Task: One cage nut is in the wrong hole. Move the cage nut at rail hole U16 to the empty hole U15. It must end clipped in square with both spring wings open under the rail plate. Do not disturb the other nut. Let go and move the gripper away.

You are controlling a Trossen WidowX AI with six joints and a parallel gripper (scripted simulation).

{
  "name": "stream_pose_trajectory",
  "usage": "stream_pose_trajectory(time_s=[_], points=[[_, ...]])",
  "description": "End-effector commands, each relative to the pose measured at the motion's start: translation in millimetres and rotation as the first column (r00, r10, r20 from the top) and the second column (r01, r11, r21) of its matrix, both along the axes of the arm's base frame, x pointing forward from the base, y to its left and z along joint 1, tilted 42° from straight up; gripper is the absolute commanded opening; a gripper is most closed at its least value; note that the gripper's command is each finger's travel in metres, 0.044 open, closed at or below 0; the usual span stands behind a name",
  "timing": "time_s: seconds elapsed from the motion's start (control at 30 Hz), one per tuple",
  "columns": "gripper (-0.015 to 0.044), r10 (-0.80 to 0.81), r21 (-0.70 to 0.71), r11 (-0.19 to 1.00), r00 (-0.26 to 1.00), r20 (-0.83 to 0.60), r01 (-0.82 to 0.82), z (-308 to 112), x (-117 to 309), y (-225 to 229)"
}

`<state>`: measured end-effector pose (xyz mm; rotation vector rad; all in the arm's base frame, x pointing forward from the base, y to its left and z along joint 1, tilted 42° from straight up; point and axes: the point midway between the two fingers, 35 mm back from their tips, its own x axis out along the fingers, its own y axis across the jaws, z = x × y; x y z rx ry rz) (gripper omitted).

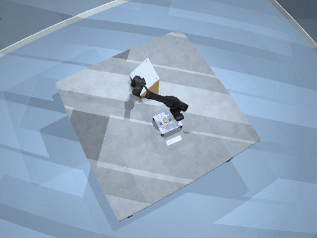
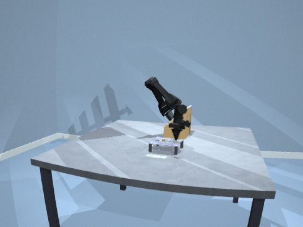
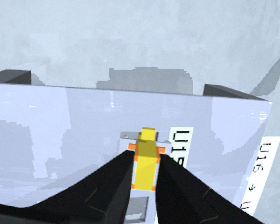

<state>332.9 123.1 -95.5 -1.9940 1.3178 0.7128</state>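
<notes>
This looks like a robot lab or test room. A black jointed arm (image 1: 160, 98) (image 2: 164, 98) stands on a grey counter (image 1: 131, 141) (image 2: 125, 162) with dark legs, its tool (image 1: 178, 117) (image 2: 176, 139) (image 3: 145, 161) over a small raised plate (image 1: 167, 129) (image 2: 166, 144) (image 3: 90, 135). Below the tool, the plate bears a printed label (image 3: 181, 142). Around the counter are plain blue walls (image 2: 94, 31) with pale skirting (image 2: 282, 154).

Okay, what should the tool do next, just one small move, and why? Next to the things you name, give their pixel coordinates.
Probably ease the tool (image 1: 175, 117) (image 2: 176, 139) (image 3: 145, 161) gently downward, keeping its grip. The yellow cage nut (image 3: 146, 172) is between its fingers at the rail plate (image 1: 164, 130) (image 2: 163, 144) (image 3: 50, 135), but part of an opening shows past its far end and the wings are hidden, so a clipped fit can't be confirmed.
</notes>
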Motion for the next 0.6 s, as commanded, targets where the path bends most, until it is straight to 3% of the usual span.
stream_pose_trajectory(time_s=[0.0, 0.57], points=[[0.0027, 0.007, -0.004, 1.0, 1.0, 0.007, -0.007, 1.0, 0.4, -0.1], [0.0027, 0.028, -0.001, 1.0, 0.999, 0.03, -0.027, 0.5, -1.1, -0.7]])
